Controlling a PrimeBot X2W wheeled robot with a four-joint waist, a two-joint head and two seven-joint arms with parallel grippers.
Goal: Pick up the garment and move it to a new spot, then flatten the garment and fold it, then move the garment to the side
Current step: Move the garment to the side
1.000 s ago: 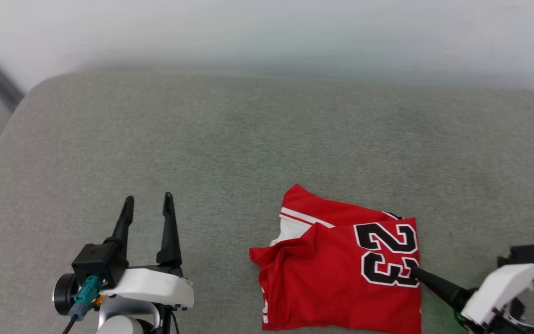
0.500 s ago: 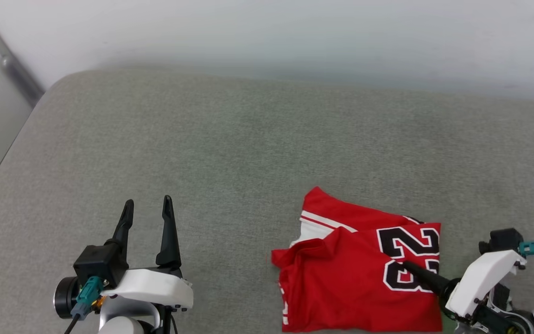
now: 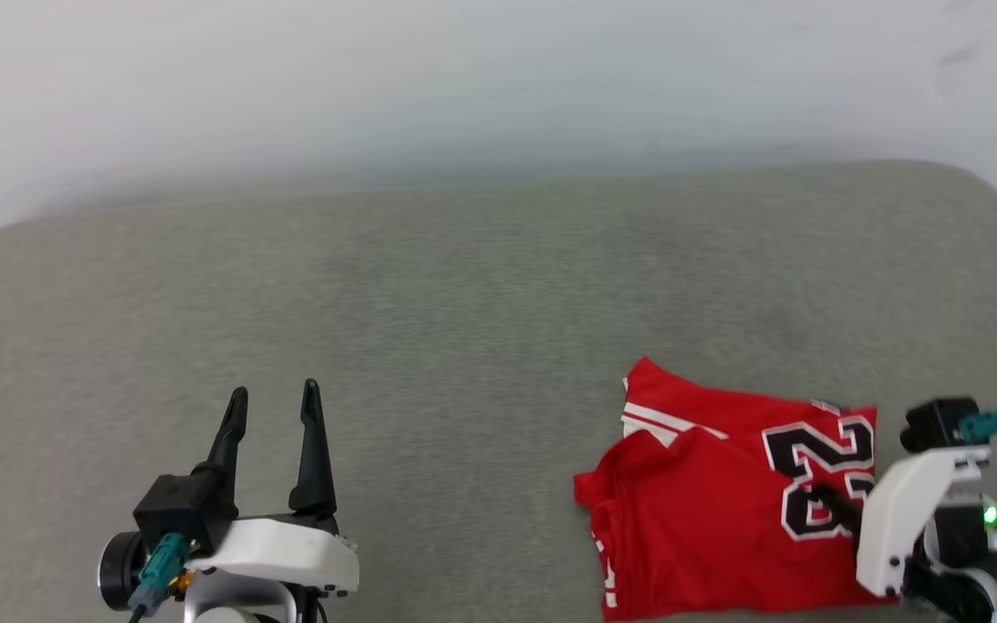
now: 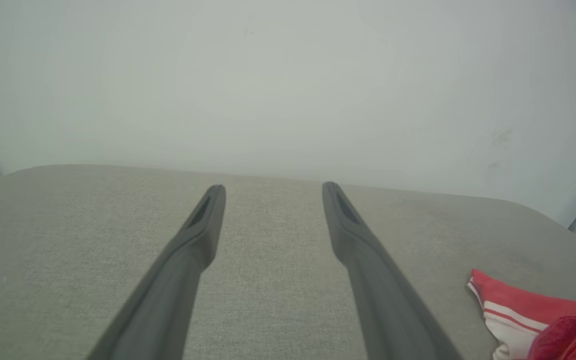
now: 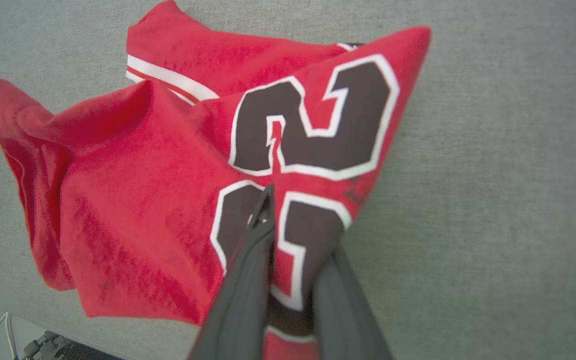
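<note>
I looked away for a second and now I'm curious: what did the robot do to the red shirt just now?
The right gripper closed on the garment, pinching the cloth at the black number. The head camera moved too, so the whole picture shifted. The left gripper stayed open over the grey cushion, holding nothing.

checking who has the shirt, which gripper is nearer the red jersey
Right. The right gripper is shut on the garment, pinching the cloth at its black numbers. The left gripper stands open above the grey cushion, well off to the garment's left.
</note>
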